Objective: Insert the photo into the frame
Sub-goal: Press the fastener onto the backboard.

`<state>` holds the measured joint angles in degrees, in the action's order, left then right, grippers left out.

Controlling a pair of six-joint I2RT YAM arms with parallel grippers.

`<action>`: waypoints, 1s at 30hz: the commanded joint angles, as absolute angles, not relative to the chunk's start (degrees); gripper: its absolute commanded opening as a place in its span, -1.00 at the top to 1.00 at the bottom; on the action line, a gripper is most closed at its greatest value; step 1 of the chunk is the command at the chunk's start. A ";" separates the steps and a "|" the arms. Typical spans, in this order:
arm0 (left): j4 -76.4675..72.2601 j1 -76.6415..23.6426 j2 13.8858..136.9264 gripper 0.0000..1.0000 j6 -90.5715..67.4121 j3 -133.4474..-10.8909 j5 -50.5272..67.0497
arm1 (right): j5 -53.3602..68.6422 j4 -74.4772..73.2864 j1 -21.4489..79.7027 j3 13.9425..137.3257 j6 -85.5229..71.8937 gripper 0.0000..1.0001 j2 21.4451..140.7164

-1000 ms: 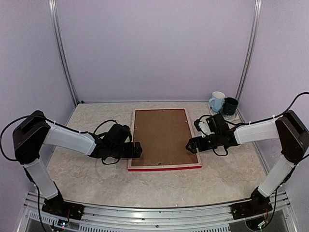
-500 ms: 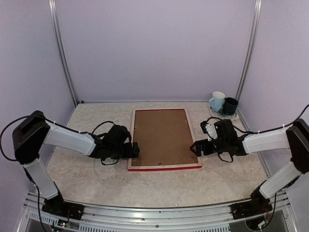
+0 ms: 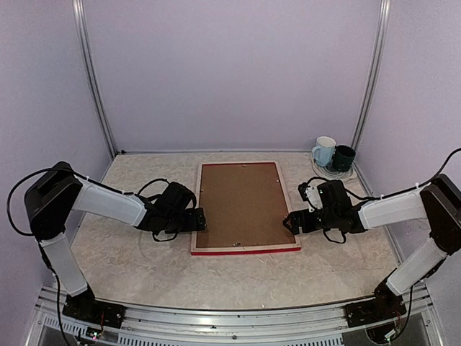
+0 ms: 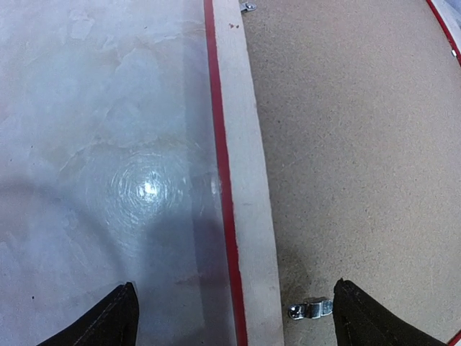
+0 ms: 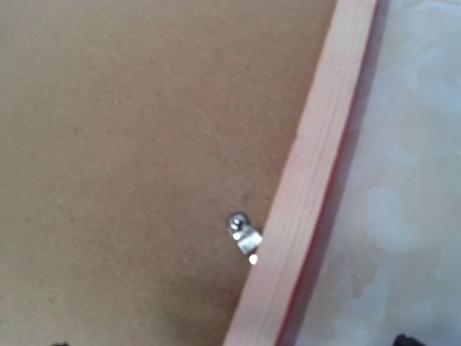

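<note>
The frame [image 3: 245, 249] lies face down in the middle of the table, with red edge and pale wood rails. Its brown backing board [image 3: 240, 204] faces up. The photo is hidden. My left gripper [image 3: 204, 220] is open at the frame's left rail [image 4: 245, 180]. One black finger [image 4: 115, 317] hangs over the table and the other over the board, beside a metal clip [image 4: 311, 310]. My right gripper [image 3: 288, 222] is open over the right rail [image 5: 317, 180], near another clip [image 5: 245, 234]. Only its fingertips show, at the bottom edge of the right wrist view.
A white mug [image 3: 324, 151] and a dark mug [image 3: 343, 157] stand at the back right corner, behind the right arm. Purple walls with metal posts close in the marbled table [image 3: 137, 267] on three sides.
The right arm has drawn its gripper a little outward along the frame's right rail. The left gripper has shifted slightly left, its jaws narrowing a touch.
</note>
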<state>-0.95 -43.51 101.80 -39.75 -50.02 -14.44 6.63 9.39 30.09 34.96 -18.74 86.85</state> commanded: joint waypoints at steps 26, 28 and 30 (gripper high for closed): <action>2.99 -44.95 105.15 -0.54 -37.53 -52.91 -12.32 | 4.09 8.86 29.88 36.04 -19.22 -0.94 87.90; 3.58 -45.08 105.12 -0.54 -37.37 -53.10 -12.13 | 4.03 8.83 29.90 36.03 -19.18 -0.95 87.97; 4.46 -45.30 105.13 -0.54 -36.98 -53.57 -11.83 | 3.98 8.59 29.88 36.19 -19.24 -0.94 88.21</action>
